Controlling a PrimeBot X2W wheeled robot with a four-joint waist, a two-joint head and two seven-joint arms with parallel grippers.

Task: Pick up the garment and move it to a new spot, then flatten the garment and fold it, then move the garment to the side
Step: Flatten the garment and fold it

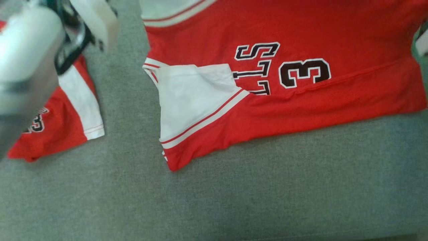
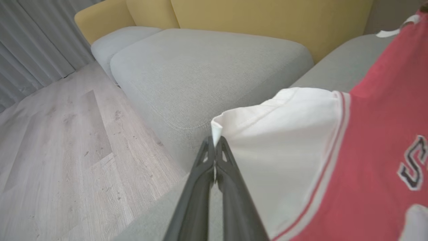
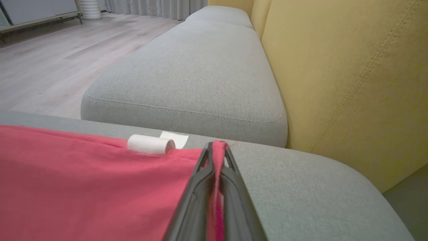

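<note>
Two clamped grips: left gripper [image 2: 214, 143] on sleeve [image 2: 284, 134], right gripper [image 3: 217, 147] on hem [image 3: 180, 159].
Shirt [image 1: 317, 30] partly folded; fold under way, side-move likely pending.

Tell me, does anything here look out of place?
Yes: a small white piece of the red jersey is curled up at its edge. The jersey's white sleeve is folded askew over its lettering.

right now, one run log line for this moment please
left claw: shut on garment white sleeve edge | right claw: shut on garment red edge | garment: partly folded on grey sofa seat
</note>
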